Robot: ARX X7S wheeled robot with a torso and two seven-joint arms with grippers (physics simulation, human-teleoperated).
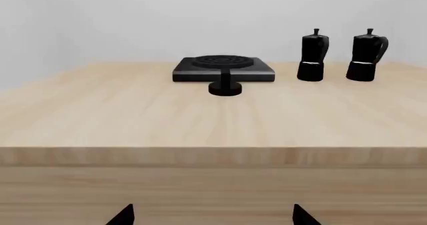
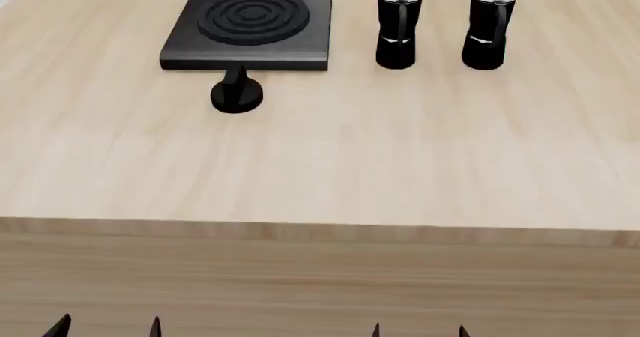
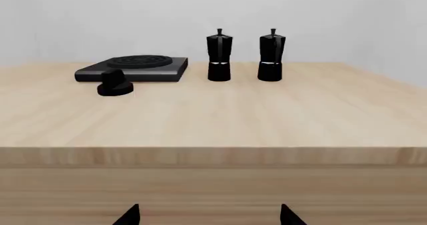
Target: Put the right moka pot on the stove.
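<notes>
The right moka pot (image 2: 488, 25) stands upright at the far right of the wooden table, next to an identical left pot (image 2: 398, 25). It also shows in the left wrist view (image 1: 365, 55) and the right wrist view (image 3: 271, 55). The stove (image 2: 250, 28), a black slab with a ring burner, lies far left of the pots; it also shows in the left wrist view (image 1: 223, 68) and the right wrist view (image 3: 133, 68). My left gripper (image 2: 107, 328) and right gripper (image 2: 419, 331) are open and empty, low in front of the table's near edge, far from the pots.
A round black knob (image 2: 237, 94) sits on the table just in front of the stove. The table's front edge (image 2: 320, 228) runs across between my grippers and the objects. A plain grey wall stands behind the table.
</notes>
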